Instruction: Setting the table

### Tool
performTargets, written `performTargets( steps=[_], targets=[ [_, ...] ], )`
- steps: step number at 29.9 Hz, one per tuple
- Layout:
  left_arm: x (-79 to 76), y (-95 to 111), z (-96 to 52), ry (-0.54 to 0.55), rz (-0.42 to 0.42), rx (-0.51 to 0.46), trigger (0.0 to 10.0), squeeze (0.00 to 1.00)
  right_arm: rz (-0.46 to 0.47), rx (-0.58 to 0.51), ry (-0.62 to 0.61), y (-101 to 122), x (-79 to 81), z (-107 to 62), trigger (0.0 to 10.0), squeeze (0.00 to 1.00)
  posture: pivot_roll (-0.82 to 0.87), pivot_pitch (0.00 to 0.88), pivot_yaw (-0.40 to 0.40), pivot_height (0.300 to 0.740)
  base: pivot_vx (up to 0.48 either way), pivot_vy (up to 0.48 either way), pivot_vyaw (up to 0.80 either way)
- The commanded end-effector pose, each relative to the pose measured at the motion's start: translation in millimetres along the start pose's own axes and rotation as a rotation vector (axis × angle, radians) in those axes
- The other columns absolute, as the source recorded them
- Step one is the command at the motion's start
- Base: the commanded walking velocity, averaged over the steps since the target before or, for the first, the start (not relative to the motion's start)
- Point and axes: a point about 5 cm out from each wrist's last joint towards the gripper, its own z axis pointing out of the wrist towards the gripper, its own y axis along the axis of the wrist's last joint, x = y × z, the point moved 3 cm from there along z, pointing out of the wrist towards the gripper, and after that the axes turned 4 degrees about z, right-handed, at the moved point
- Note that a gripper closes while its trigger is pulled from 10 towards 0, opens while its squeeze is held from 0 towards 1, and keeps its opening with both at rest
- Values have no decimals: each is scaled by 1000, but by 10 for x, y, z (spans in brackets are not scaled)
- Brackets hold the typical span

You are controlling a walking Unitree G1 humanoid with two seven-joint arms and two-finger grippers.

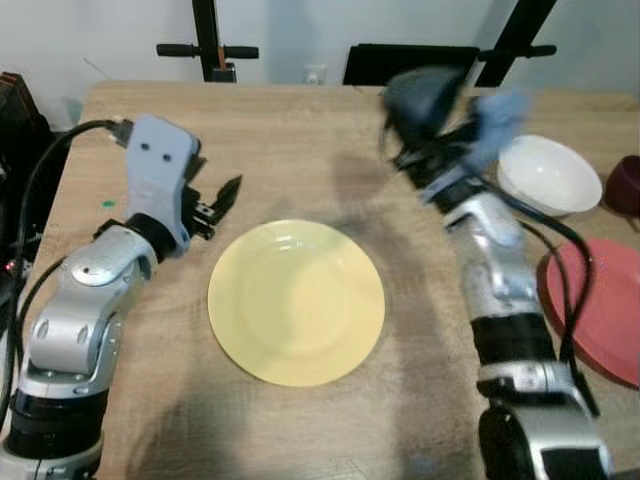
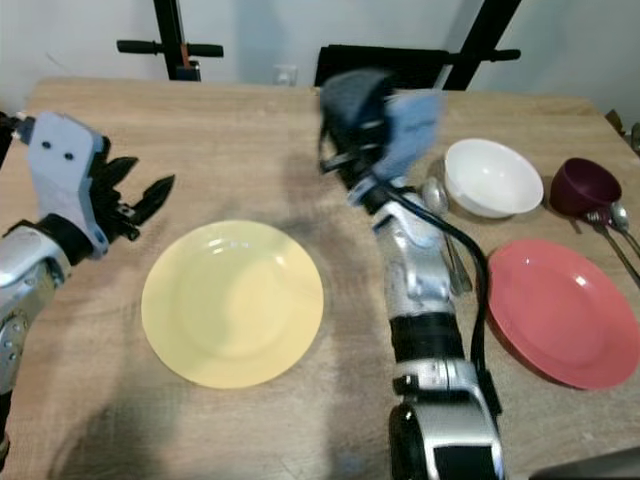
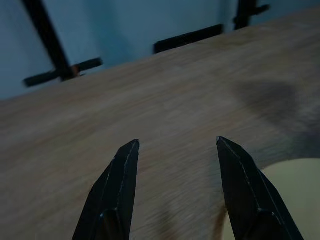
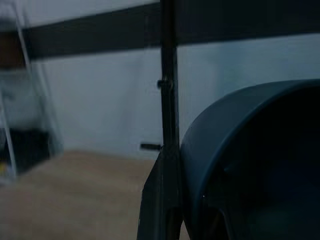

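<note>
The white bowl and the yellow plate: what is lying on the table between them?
In the right eye view, spoons lie beside the white bowl, and the robot's right arm reaches across. Bare wood runs from there to the yellow plate.

Pale wall (image 1: 300, 30) behind a wooden table (image 1: 290, 140), with black stands (image 1: 207, 45).

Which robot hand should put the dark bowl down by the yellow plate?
Probably the right hand: it already grips the dark bowl above the table, beyond the yellow plate. The left hand is open and empty.
</note>
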Motion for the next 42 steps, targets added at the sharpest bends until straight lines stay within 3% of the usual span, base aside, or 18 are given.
performTargets(
  steps=[1,14,42],
  targets=[
    [5,-33,-56,17,5,15,10000,0,18,-11,-35,43,-11,-86,10000,0,6,112,5,740,0,0,0],
    [80,-48,-64,66,12,21,10000,0,-7,-7,-97,263,-6,-254,10000,0,-9,102,12,740,0,0,0],
    [150,6,-33,82,16,3,10000,0,6,58,-120,211,0,-298,10000,0,-4,88,11,740,-380,0,0]
  ],
)
